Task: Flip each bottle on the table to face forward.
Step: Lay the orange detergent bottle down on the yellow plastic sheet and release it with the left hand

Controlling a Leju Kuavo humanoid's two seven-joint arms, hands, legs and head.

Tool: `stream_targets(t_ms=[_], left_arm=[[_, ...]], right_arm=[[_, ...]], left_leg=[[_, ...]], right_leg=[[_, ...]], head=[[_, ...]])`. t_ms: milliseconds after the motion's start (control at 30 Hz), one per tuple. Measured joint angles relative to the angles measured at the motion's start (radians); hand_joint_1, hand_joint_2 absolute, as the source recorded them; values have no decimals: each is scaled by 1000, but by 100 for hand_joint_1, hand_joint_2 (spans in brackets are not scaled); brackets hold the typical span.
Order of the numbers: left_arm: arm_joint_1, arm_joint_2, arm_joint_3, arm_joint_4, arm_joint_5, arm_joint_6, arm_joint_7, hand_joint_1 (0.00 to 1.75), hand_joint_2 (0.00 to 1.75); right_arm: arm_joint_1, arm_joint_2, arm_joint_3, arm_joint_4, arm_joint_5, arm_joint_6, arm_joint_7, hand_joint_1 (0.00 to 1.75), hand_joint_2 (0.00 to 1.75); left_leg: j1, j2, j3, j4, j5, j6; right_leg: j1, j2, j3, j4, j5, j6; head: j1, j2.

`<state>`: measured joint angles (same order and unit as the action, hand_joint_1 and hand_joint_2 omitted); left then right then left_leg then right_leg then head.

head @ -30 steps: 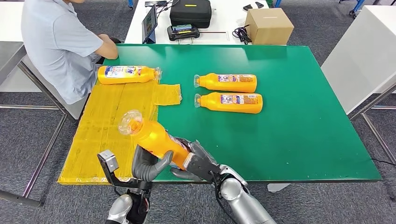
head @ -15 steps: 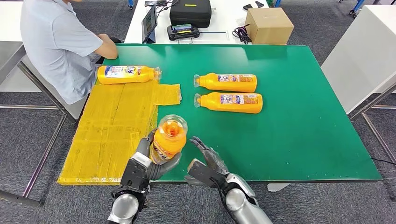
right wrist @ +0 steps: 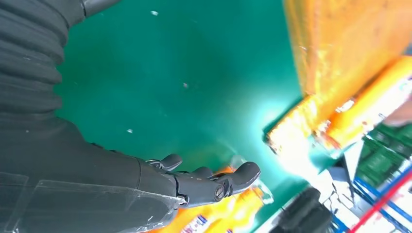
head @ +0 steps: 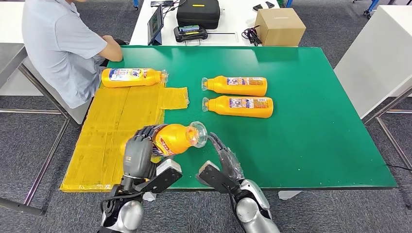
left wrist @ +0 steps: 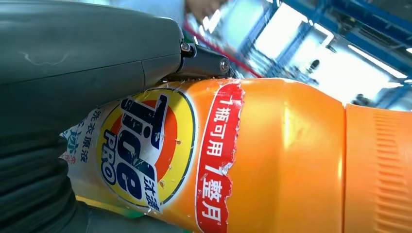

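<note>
Swung over from pointing at the camera half a second ago, the held Tide detergent bottle (head: 171, 139) now lies sideways above the surface's near edge, its clear cap (head: 197, 134) toward the right robot hand (head: 222, 160), which has drawn off and hovers with fingers spread, holding nothing. Wrapped round the bottle's lower body, the left robot hand (head: 138, 151) carries it alone; the left wrist view shows the Tide front label (left wrist: 145, 150) beside the thumb. Beyond, one bottle (head: 133, 77) rests at the yellow mat's (head: 107, 136) far end and two bottles (head: 235, 85) (head: 238, 106) lie side by side on the green surface (head: 316, 121). The flip appears mid-turn; next, probably, setting it down label-up without rolling.
</note>
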<state>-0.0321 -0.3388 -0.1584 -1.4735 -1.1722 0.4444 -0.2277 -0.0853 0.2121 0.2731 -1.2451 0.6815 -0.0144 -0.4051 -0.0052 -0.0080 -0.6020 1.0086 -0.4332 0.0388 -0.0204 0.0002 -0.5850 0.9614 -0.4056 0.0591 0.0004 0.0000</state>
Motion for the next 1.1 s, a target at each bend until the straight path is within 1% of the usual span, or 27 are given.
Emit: stream_targets(t_ms=[167, 300, 533, 900, 967, 1033, 1067, 1100], left_arm=[[-27, 2, 56, 37, -226, 35, 76, 175, 175], [-53, 9, 93, 103, -283, 53, 103, 175, 175], [-75, 19, 126, 166, -292, 61, 108, 175, 175], [-84, 21, 137, 195, -292, 61, 109, 173, 175], [-91, 25, 143, 204, -269, 32, 110, 175, 175], [-123, 47, 165, 268, -201, -15, 91, 175, 175], [-148, 64, 185, 324, -170, -19, 67, 175, 175], [-174, 83, 206, 386, -151, -2, 42, 175, 175]], right_arm=[[10, 21, -12, -52, -12, 2, -19, 0, 175], [13, 30, -18, -80, -28, 2, -33, 0, 175], [17, 35, -24, -103, -34, 3, -35, 0, 175], [21, 37, -33, -109, -34, 3, -36, 0, 175], [21, 38, -36, -110, -51, 1, -44, 0, 175], [21, 41, -47, -114, -96, 0, -61, 0, 175], [21, 43, -55, -118, -117, 2, -69, 0, 175], [20, 45, -63, -122, -131, 5, -73, 0, 175]], left_leg=[[0, 0, 0, 0, 0, 0], [0, 0, 0, 0, 0, 0], [0, 0, 0, 0, 0, 0], [0, 0, -1, 0, 0, 0], [0, 0, -1, 0, 0, 0], [0, -1, -1, 0, 0, 0], [0, 0, -1, 0, 0, 0], [0, 1, 0, 0, 0, -1]], right_leg=[[0, 0, 0, 0, 0, 0], [0, 0, 0, 0, 0, 0], [0, 0, 0, 0, 0, 0], [0, 0, -1, 0, 0, 0], [0, 0, -1, 0, 0, 0], [0, -1, -1, 0, 0, 0], [0, 0, -1, 0, 0, 0], [0, 0, -1, 1, 0, 0]], head=[[0, 0], [0, 0], [0, 0], [0, 0], [0, 0], [0, 0], [1, 0], [0, 0]])
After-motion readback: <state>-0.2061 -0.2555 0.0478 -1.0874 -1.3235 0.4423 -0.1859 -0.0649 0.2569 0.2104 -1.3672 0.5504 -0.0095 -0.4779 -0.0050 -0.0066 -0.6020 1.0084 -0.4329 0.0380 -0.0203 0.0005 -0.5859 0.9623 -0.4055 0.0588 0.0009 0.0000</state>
